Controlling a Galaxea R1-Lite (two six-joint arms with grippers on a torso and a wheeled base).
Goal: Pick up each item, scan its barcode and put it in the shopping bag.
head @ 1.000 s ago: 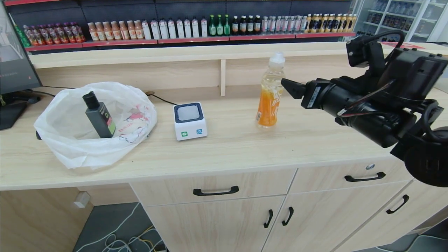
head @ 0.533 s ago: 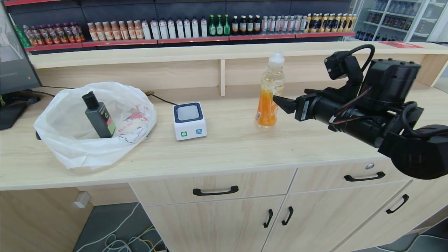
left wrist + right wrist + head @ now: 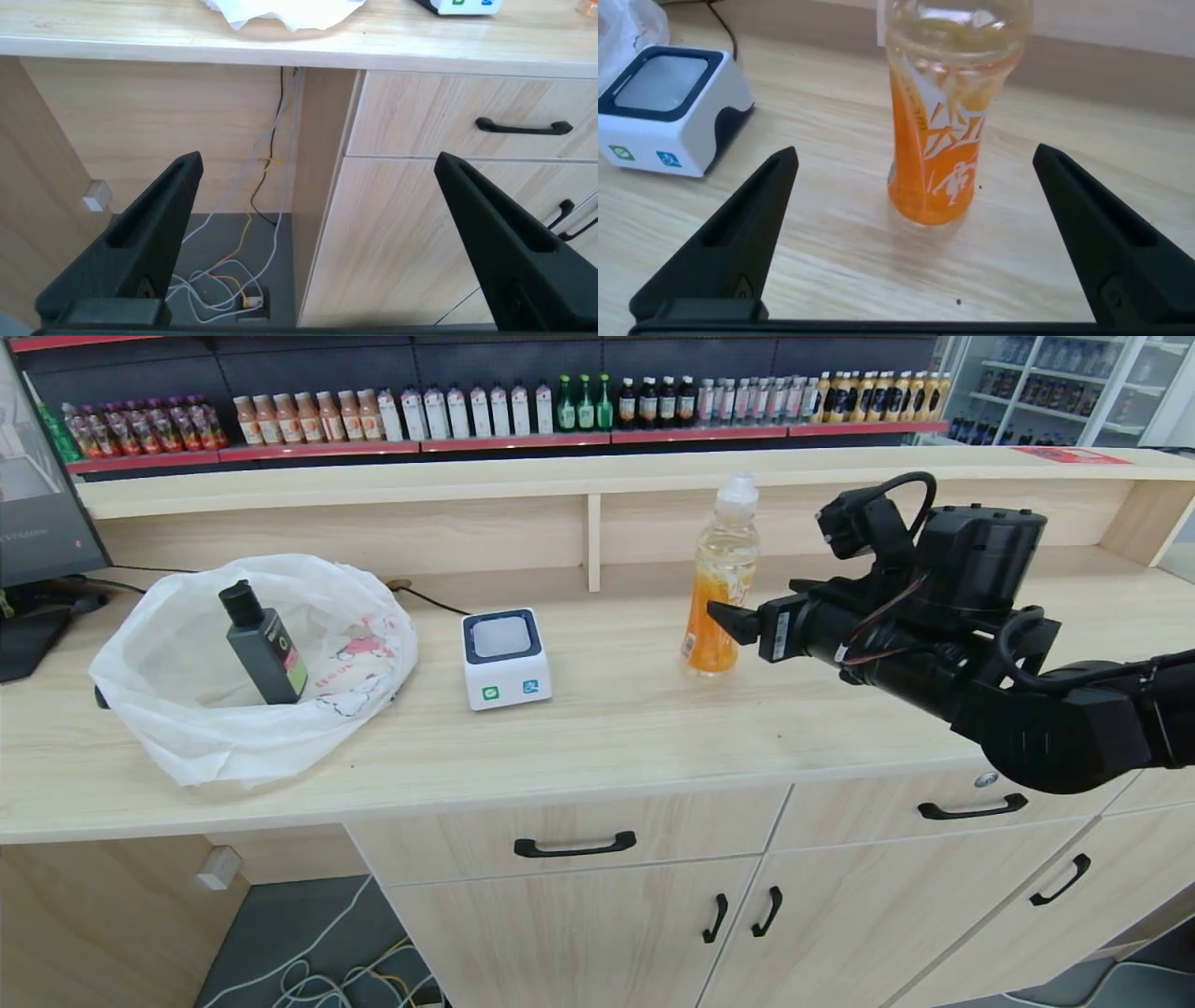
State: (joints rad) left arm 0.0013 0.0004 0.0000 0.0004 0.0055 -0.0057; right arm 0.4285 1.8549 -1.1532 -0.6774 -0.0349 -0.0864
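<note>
An orange drink bottle (image 3: 720, 581) with a white cap stands upright on the wooden counter (image 3: 607, 728). My right gripper (image 3: 738, 616) hovers open just to its right, level with its lower half. In the right wrist view the bottle (image 3: 948, 121) stands ahead between the spread fingers (image 3: 738, 247), apart from both. A white scanner box (image 3: 505, 658) sits left of the bottle. The white shopping bag (image 3: 243, 663) lies open at the counter's left with a dark bottle (image 3: 264, 644) upright inside. My left gripper (image 3: 318, 243) hangs open just above counter height, in front of the counter edge, facing the cabinet front.
A raised back ledge (image 3: 560, 476) runs behind the counter, with a vertical divider (image 3: 592, 553) behind the scanner. A monitor stand (image 3: 28, 616) sits at far left. Drawers with black handles (image 3: 575, 847) lie under the counter. Cables (image 3: 234, 280) trail on the floor.
My right arm has moved left and lower, bringing its open gripper from beside the bottle's upper part down next to its lower half. The bottle, scanner and bag have stayed put.
</note>
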